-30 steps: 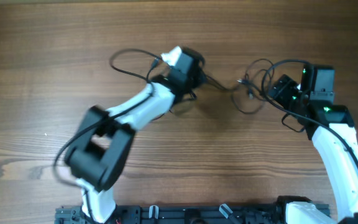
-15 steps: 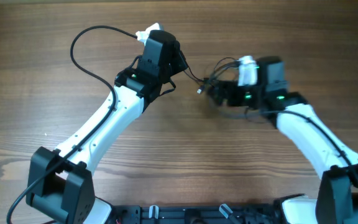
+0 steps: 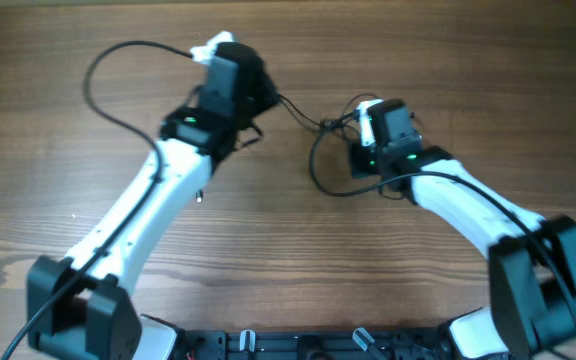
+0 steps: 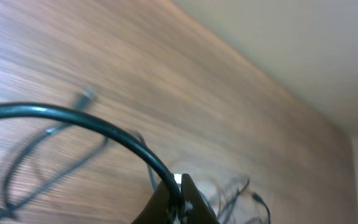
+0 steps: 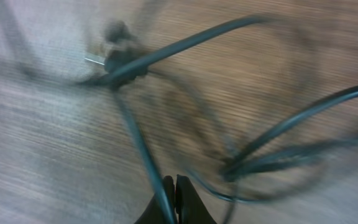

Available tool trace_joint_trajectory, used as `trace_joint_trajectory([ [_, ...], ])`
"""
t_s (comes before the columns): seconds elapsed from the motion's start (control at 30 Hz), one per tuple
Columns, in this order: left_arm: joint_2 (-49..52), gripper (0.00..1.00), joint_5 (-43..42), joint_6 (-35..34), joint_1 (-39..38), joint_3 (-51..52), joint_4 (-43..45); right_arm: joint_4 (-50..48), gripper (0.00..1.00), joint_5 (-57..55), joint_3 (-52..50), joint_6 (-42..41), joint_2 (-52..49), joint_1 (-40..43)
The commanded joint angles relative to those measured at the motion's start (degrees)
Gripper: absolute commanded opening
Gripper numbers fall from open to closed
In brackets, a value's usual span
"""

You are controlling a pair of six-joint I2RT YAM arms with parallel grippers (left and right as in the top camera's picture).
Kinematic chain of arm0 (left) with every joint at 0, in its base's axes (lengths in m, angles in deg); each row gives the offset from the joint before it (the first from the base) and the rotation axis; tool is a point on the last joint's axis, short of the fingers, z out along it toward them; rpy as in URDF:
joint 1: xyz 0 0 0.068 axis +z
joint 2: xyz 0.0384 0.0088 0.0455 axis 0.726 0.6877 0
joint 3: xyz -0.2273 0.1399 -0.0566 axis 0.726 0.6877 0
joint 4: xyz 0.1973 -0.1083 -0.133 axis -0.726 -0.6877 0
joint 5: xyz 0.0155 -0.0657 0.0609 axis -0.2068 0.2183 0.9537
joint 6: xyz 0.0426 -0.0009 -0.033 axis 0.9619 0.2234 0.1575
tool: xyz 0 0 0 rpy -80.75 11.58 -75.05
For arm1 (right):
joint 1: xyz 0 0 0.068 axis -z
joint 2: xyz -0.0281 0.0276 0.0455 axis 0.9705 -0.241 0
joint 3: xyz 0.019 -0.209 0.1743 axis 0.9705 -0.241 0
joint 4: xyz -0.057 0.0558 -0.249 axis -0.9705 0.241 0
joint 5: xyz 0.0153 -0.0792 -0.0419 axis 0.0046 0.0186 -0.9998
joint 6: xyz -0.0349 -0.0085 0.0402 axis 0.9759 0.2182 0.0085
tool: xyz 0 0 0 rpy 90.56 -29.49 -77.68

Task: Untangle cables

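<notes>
Bottom centre: right gripper (image 5: 174, 190) fingertips pressed together. One strand of the blurred black cables (image 5: 185, 40) runs down against them. Plug end (image 5: 107, 60) upper left, over wooden table (image 5: 36, 162).

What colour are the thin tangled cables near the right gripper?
Black; the thin tangled cables show best in the right wrist view, against the brown wooden table.
</notes>
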Motion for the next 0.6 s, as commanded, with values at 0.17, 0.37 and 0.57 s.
trace_joint_trajectory([
  [0.17,-13.2,0.04,1.0,8.7,19.7,-0.2,-3.4,8.8,0.04,-2.0,4.5,-6.1,15.1,23.6],
  [0.37,-19.0,0.04,-1.4,8.7,30.6,-0.2,-3.3,10.5,0.04,-1.2,3.9,-7.9,13.5,31.3],
  [0.57,-20.3,0.04,-1.8,9.9,35.6,-0.2,-2.5,12.9,0.08,-5.2,3.9,-11.6,11.1,31.4],
])
